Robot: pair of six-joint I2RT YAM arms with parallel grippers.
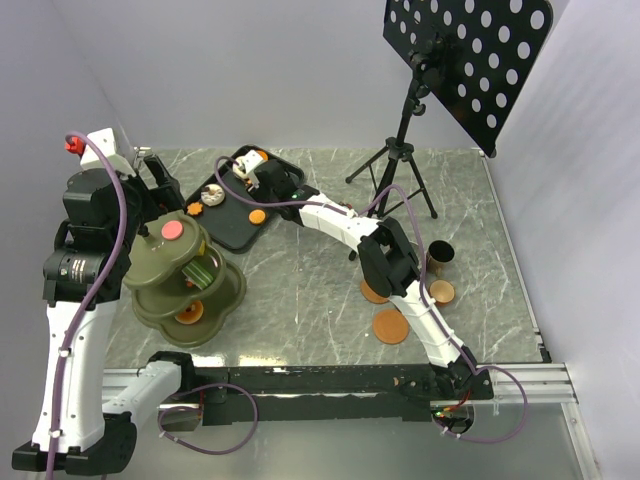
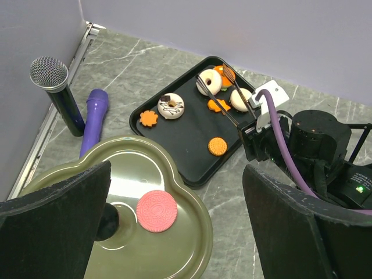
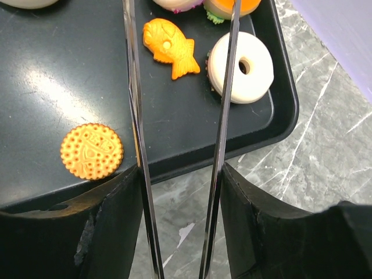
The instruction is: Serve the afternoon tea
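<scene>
Grey marble desk [image 1: 300,300]: one pink cookie [image 2: 156,211] sits on the top plate of the tiered stand [image 2: 192,244], while the white donut [image 3: 241,67] and other pastries [image 3: 168,49] lie on the black tray [image 3: 58,70]. Your right tool [image 3: 180,174] clamps the tongs [image 3: 224,116] over them; your left tool [image 2: 176,168] has its jaws apart. Most serving looks undone.

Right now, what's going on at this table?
The right gripper grips thin metal tongs, held spread over the black rectangular tray. An orange fish-shaped pastry lies between their arms, beside a white donut. The left gripper hangs open above the olive-green tiered stand, which holds a pink round cookie.
</scene>
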